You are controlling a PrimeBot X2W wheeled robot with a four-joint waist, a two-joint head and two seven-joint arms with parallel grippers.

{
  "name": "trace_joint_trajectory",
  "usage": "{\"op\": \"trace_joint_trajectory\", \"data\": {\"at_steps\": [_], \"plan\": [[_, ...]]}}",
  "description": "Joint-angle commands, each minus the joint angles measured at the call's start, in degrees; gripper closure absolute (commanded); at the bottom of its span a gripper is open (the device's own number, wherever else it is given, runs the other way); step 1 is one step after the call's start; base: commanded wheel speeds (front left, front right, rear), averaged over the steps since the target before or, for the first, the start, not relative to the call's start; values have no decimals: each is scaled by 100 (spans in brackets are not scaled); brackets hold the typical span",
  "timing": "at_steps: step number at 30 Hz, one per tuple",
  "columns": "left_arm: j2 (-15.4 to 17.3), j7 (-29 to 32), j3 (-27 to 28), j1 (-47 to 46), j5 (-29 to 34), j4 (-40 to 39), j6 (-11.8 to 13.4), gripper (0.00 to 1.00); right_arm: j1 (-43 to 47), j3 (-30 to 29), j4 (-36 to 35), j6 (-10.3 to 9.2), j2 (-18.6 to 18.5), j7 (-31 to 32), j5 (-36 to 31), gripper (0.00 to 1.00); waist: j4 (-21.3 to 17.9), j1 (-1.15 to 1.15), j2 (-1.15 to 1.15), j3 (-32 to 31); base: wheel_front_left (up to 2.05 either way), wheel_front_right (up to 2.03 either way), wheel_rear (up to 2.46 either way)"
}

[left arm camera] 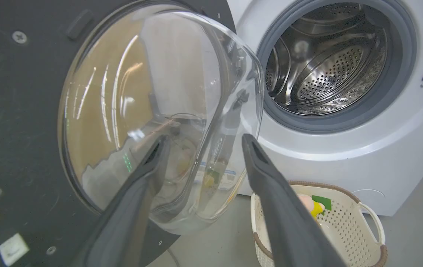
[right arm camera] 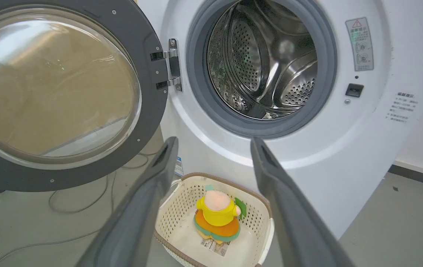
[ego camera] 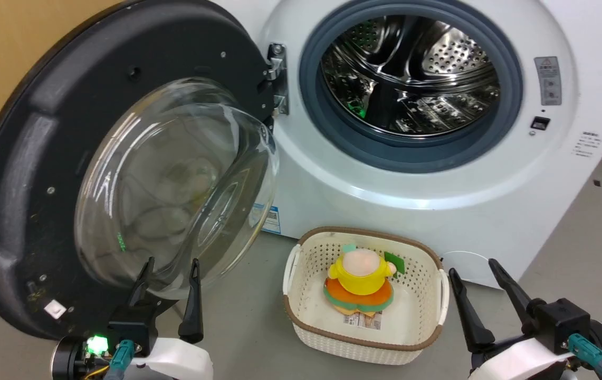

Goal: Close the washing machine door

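Grey floor [ego camera: 248, 311] runs under the washing machine [ego camera: 438, 211], which fills my head view from 12 to 3 o'clock, steel drum [ego camera: 411, 74] exposed. The washing machine door [ego camera: 21, 174] stands swung wide at 9 o'clock on its hinge [ego camera: 277, 79]. My left gripper [ego camera: 172, 260], at 7 o'clock, has its fingers apart and empty, tips up against the door's glass; touching or not, I cannot tell. My right gripper [ego camera: 471, 266], at 5 o'clock, is spread and empty beside a cream basket [ego camera: 301, 248] holding a yellow plush toy [ego camera: 359, 274]
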Motion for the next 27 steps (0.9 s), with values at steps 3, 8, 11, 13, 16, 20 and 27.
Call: {"op": "trace_joint_trajectory", "data": {"at_steps": [3,8,11,13,16,20,27], "plan": [[36,-77,-29,88,-18,-53,86,0,7,61,51,2,-25,-78,63,0,99,0,0,0,0,0,0],[39,-137,-70,127,-19,-101,136,0,-44,141,102,2,-57,-138,120,0,227,0,0,10,0,0,0],[40,-173,-89,149,-19,-131,173,0,-80,198,138,2,-80,-174,156,0,305,0,0,20,0,0,0],[42,-197,-96,165,-20,-151,200,0,-107,243,161,2,-100,-197,178,0,358,0,0,28,0,0,0],[48,-233,-105,194,-19,-185,241,0,-153,302,197,2,-128,-233,217,0,439,0,0,44,0,0,0],[63,-281,-113,237,-19,-232,291,0,-215,380,245,3,-166,-281,275,0,546,0,0,64,0,0,0],[91,-365,-122,306,-31,-297,369,0,-288,523,317,3,-205,-365,373,0,723,0,0,82,0,0,0]]}}
